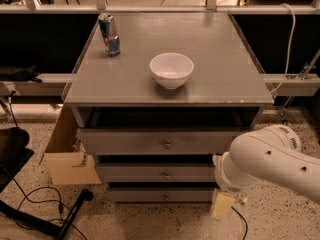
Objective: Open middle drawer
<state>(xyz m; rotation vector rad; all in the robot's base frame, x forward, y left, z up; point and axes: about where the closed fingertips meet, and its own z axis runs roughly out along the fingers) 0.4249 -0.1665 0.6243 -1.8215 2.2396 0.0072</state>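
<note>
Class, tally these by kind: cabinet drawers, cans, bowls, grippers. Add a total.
Drawers: 3 (top drawer, middle drawer, bottom drawer)
Cans: 1 (can)
Bowls: 1 (bowl)
Grippers: 1 (gripper, low by the bottom drawer's right end)
Total: 6

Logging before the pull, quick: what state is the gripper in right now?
Gripper: open or closed cannot be told. It is low at the right front of the cabinet, just below the right end of the middle drawer.
</note>
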